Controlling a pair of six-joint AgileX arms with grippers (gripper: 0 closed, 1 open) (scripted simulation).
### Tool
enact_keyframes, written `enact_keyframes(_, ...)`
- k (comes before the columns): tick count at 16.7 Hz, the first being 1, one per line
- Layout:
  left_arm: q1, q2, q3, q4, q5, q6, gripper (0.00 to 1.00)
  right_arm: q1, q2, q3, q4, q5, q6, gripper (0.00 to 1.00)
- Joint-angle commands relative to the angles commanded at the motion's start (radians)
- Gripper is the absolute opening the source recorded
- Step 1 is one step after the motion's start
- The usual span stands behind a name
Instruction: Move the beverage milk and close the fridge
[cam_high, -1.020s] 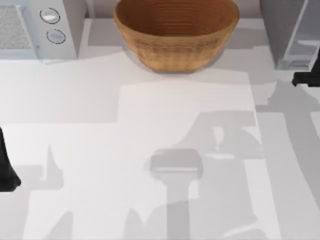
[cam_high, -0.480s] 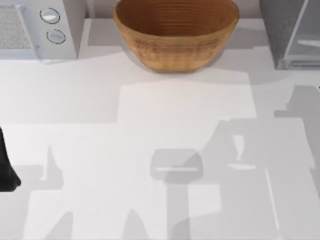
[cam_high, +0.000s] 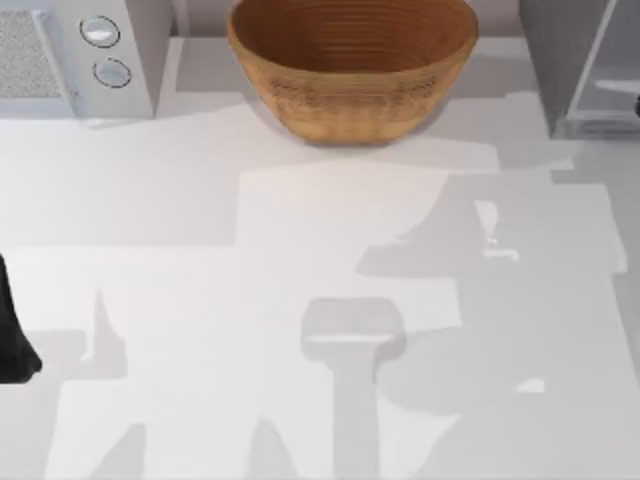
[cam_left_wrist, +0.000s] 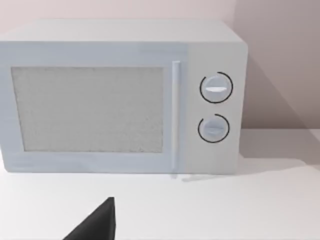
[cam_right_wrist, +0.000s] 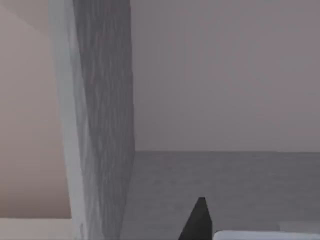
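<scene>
1. Left gripper (cam_left_wrist: 97, 222) is a dark wedge low in the left wrist view, above the white tabletop and facing the front of the white appliance. Whether it is wide or narrow I cannot tell. In the top view, the left arm (cam_high: 12, 330) sits at the table's left edge, about midway down, well apart from everything else.
2. Right gripper (cam_right_wrist: 199, 220) is a dark tip in the right wrist view, close to a grey speckled upright wall. Its state I cannot tell either, nor whether it holds anything.
3. The table (cam_high: 200, 200) is white and crossed by broad grey shadows, densest in its right half.
4. The fridge (cam_high: 550, 60) stands at the far right corner of the table, a grey box with a pale translucent door panel (cam_high: 612, 80) in a light frame on its right. In the right wrist view its speckled wall (cam_right_wrist: 107, 100) rises beside a pale edge strip. I cannot tell whether the door is fully shut.
5. The white appliance (cam_high: 60, 60) stands at the far left corner, with its mesh window and door handle facing the left wrist camera (cam_left_wrist: 120, 100).
6. The wicker basket (cam_high: 352, 60) sits upright at the far middle, between the two, touching neither.
7. Two round knobs, upper (cam_left_wrist: 216, 88) and lower (cam_left_wrist: 214, 128), sit one above the other beside the handle.
</scene>
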Motion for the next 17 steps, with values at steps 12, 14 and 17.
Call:
enact_keyframes(12,0.0,0.0,0.0,0.0,0.0,0.0,1.0,-0.149,0.526,0.565,-0.055,-0.165,-0.004,0.0)
enact_keyframes(14,0.0,0.0,0.0,0.0,0.0,0.0,1.0,-0.149,0.526,0.565,-0.055,-0.165,-0.004,0.0)
enact_keyframes(17,0.0,0.0,0.0,0.0,0.0,0.0,1.0,-0.147,0.524,0.563,-0.054,-0.165,-0.003,0.0)
